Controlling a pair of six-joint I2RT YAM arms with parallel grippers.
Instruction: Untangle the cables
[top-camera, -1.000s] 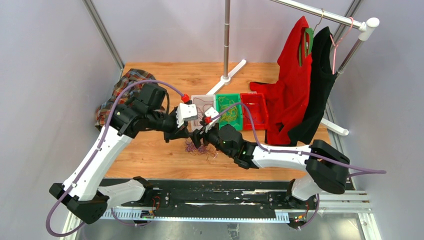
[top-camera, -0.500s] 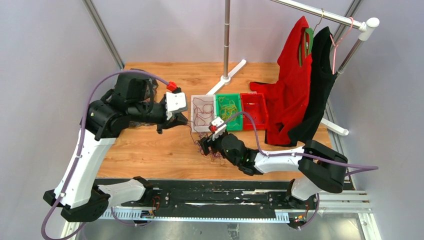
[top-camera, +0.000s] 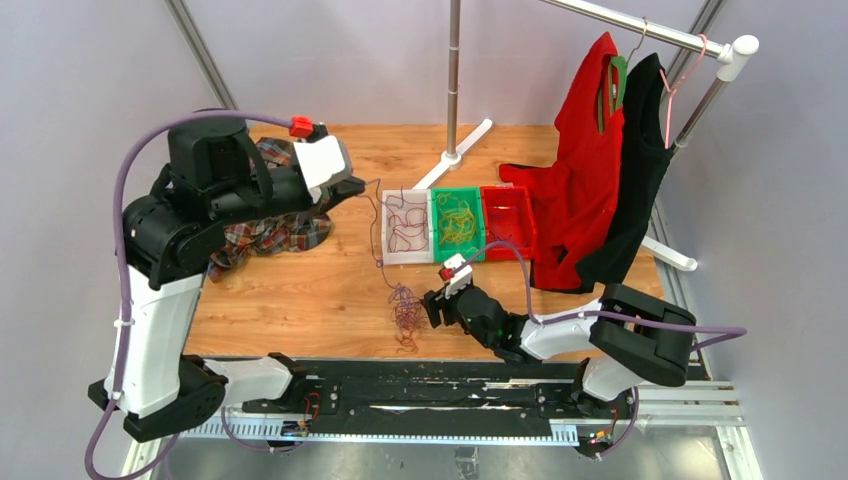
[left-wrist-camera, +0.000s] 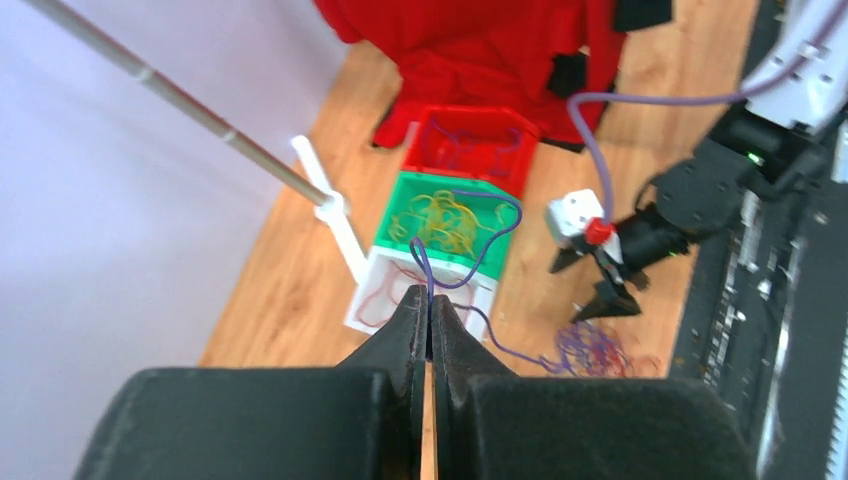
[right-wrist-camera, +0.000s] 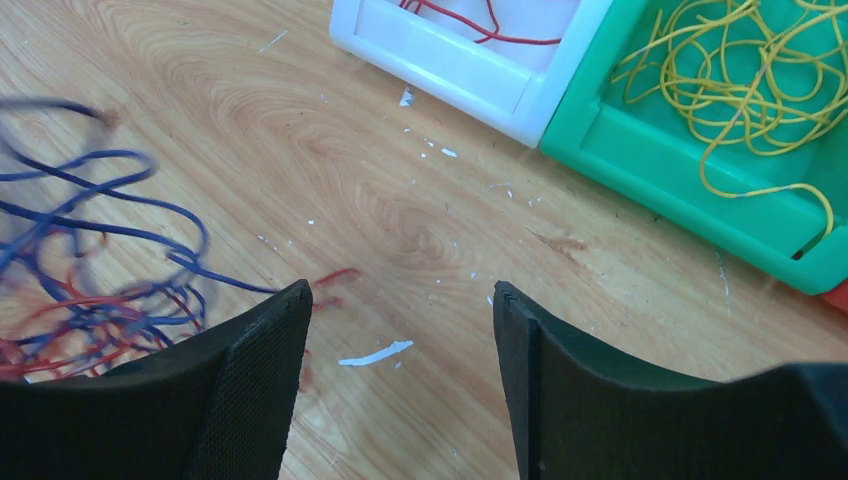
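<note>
Just beside the wide-spread right end effector (right-wrist-camera: 400, 292), the cables (top-camera: 405, 314).

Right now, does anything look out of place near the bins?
Yes: the purple cable pinched in the left gripper runs slack from the tangle, and in the wrist view a loop crosses the green bin of yellow cables, where it could snag.

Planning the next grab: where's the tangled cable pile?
In the top view, the cable pile lies just left of the right tool, on the white tray's near side.
</note>
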